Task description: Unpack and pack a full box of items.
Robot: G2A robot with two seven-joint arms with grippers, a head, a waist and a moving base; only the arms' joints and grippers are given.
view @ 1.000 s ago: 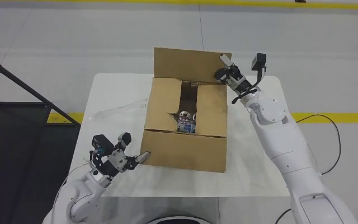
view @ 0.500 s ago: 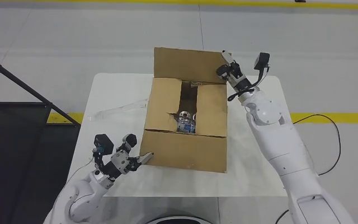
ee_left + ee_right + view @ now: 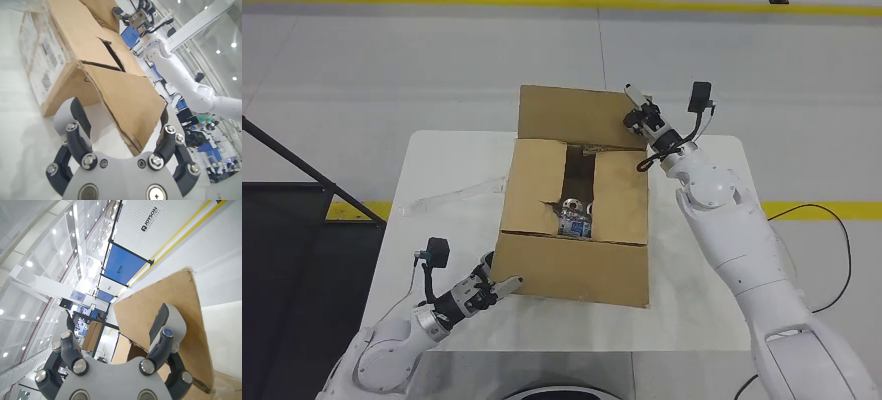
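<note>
While the box sits in the middle of the table, we see its flaps only partly spread. The far flap at 12 o'clock stands upright. The two side flaps at 9 and 3 o'clock lie folded inward with a gap between them. The near flap at 6 o'clock slopes out toward the table's near edge. Through the gap we make out items inside, though we cannot tell what each one is.

The left gripper sits at about 7 o'clock from the box, low over the table. Its fingers are spread wide, and the near flap's corner lies between them without being pinched.

The right gripper is at about 1 o'clock, by the upper corner of the far flap. Its fingers are likewise wide apart and grip nothing. One finger stands just against the flap's face, and we cannot tell whether it touches.
</note>
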